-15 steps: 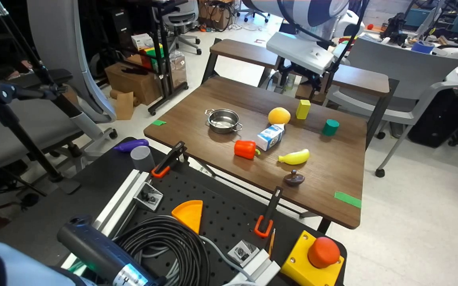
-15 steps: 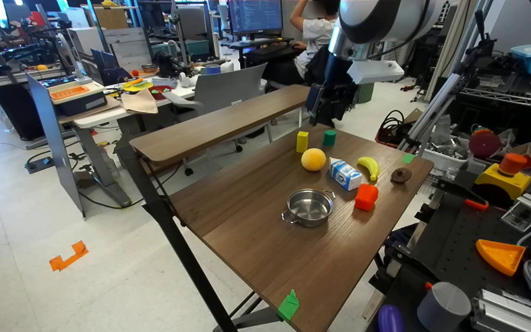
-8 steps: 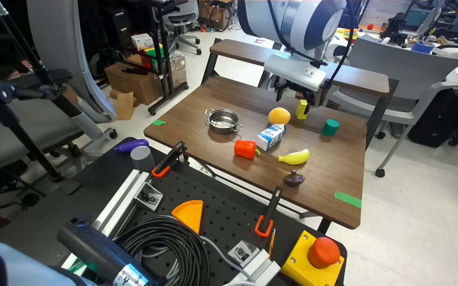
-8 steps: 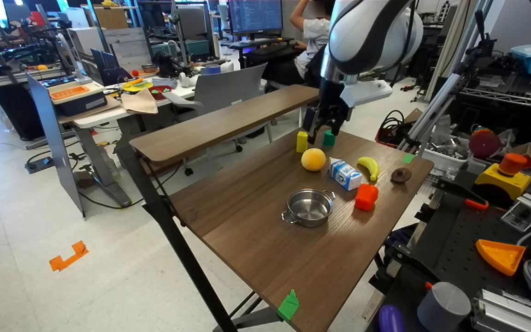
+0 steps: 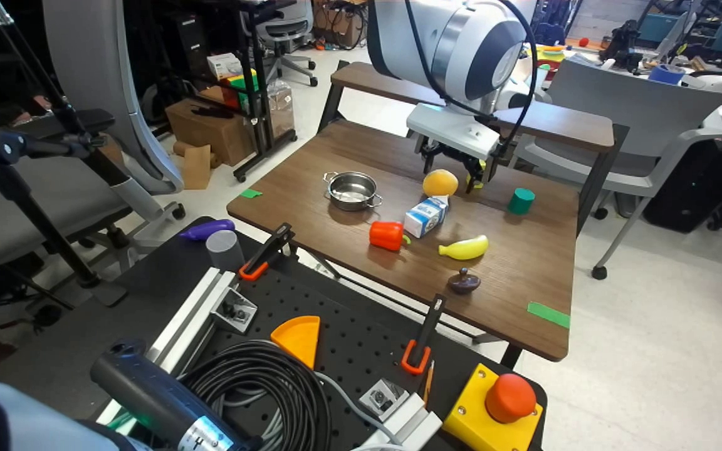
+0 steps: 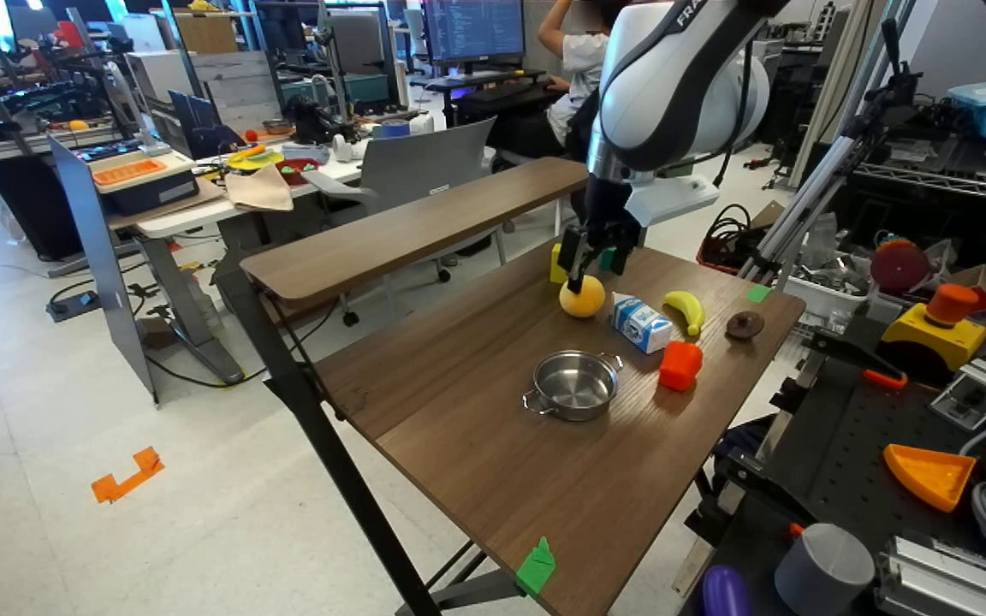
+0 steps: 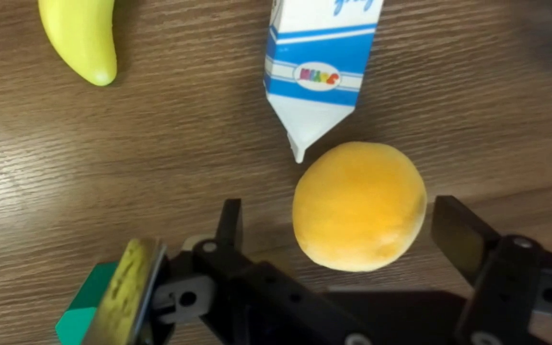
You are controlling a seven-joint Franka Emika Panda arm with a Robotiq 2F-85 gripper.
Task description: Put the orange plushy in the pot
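Note:
The orange plushy [image 5: 440,183], a yellow-orange ball, rests on the brown table in both exterior views [image 6: 589,305]. In the wrist view the plushy [image 7: 360,206] lies between my open fingers, nearer the right fingertip, with a wider gap on the left. My gripper [image 5: 450,174] is open and empty, low over the table at the plushy's far side. In an exterior view one fingertip of the gripper [image 6: 596,274] covers the plushy's upper edge; I cannot tell whether they touch. The silver pot [image 5: 351,190] stands apart from the plushy, empty inside, in both exterior views [image 6: 576,389].
A blue-white carton [image 7: 321,57] points its tip at the plushy, very close. A yellow block [image 6: 558,265] and green cylinder [image 5: 521,201] stand by the gripper, partly hidden. A red pepper [image 5: 387,235], yellow banana [image 5: 465,248] and dark brown object [image 5: 464,283] lie further off.
The arm has come down from above the far table edge, and the open gripper has moved beside and over the plushy. The plushy, pot and other table objects have not moved.

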